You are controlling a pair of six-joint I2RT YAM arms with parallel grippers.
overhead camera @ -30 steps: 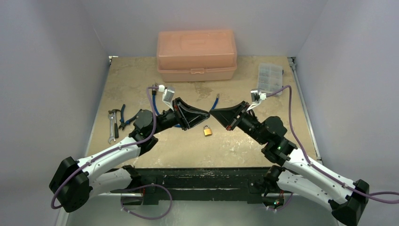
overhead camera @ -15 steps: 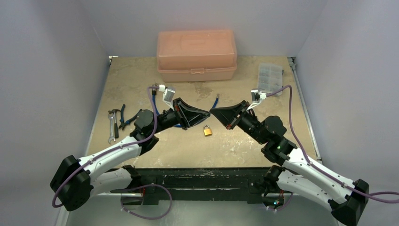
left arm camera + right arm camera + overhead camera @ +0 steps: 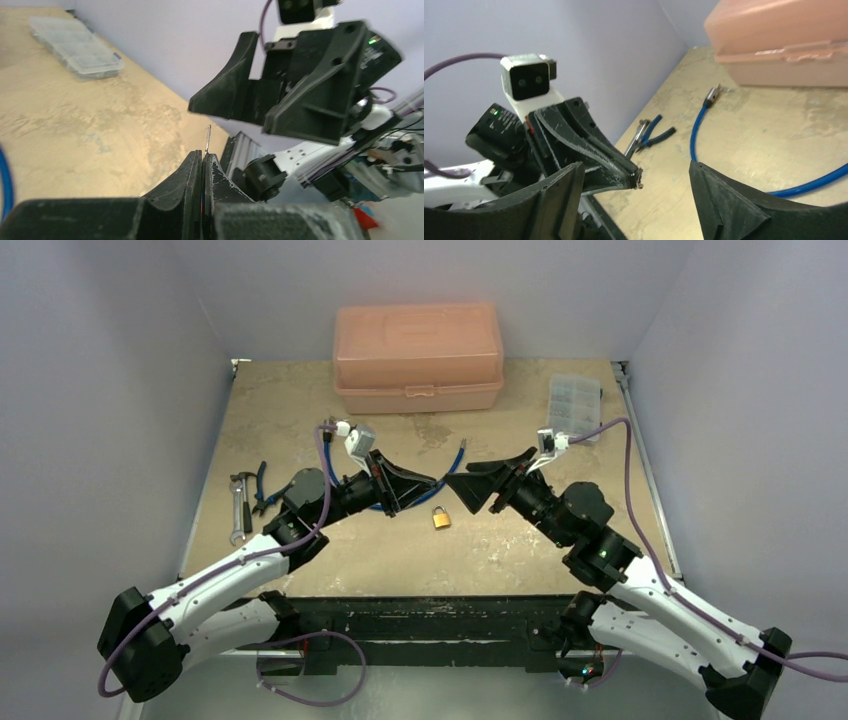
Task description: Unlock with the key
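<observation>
The key (image 3: 207,137) is a thin silver blade that sticks out of the tips of my left gripper (image 3: 202,156), which is shut on it above the table. In the right wrist view those tips show a small silver bit of the key (image 3: 639,185). My right gripper (image 3: 636,172) faces the left one with its jaws wide open and nothing between them. From above, the left gripper (image 3: 435,482) and right gripper (image 3: 462,488) nearly meet tip to tip. The small brass padlock (image 3: 440,517) lies on the table just below them, untouched.
An orange toolbox (image 3: 418,358) stands at the back centre. A clear organiser box (image 3: 574,405) sits at the back right. A blue cable (image 3: 458,455) runs under the grippers. Pliers and a wrench (image 3: 250,495) lie at the left edge.
My right gripper has opened wide and drawn back a little from the left tips. The left gripper has closed fully on the key and now holds it alone.
</observation>
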